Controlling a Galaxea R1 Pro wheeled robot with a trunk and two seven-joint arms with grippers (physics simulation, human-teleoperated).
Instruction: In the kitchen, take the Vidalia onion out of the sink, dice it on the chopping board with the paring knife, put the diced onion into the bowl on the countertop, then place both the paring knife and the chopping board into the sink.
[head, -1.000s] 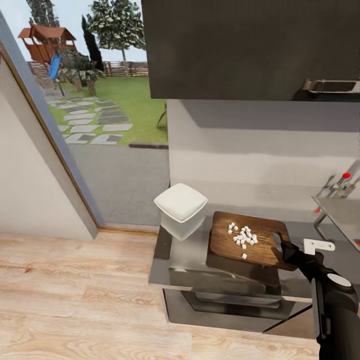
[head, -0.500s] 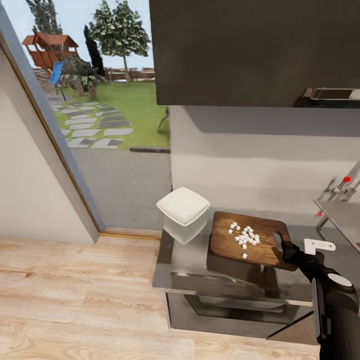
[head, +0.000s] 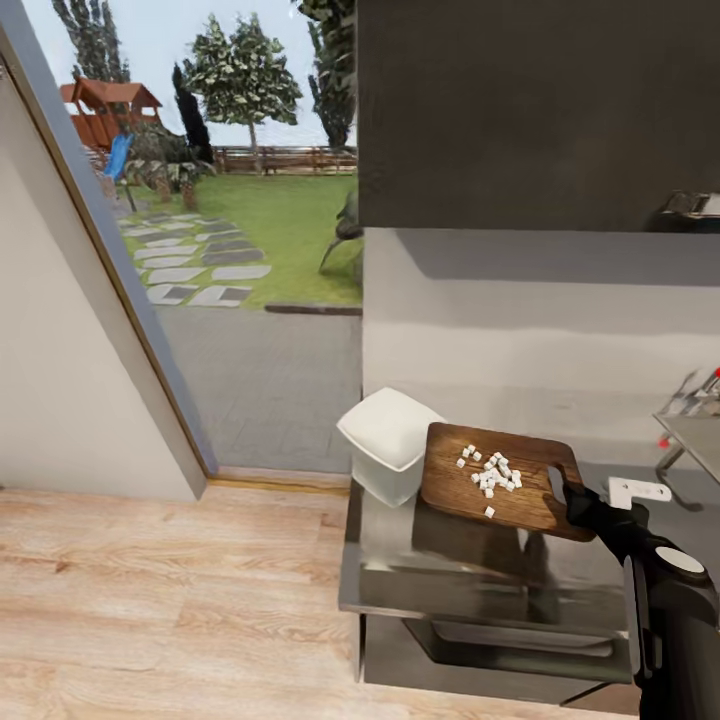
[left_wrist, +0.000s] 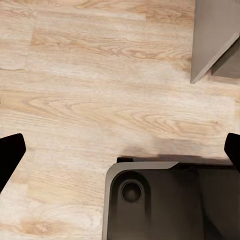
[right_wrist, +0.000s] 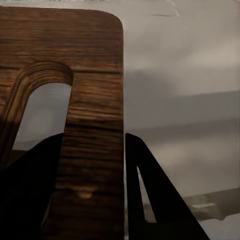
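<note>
Above the countertop (head: 470, 560), right end effector (head: 578, 497) pinches the unlabelled chopping board (head: 500, 482); left end effector (left_wrist: 120, 150) spread.

- One brown wooden rectangular chopping board (head: 500, 480) with a single slot handle hole.
- One white squarish shallow bowl (head: 390, 430).
- Roughly twenty small white onion cubes (head: 490, 473) on the board; too small for an exact count.
- One grey glossy countertop (head: 450, 560).
- One black end effector (head: 578, 500) at the board's handle end.
</note>
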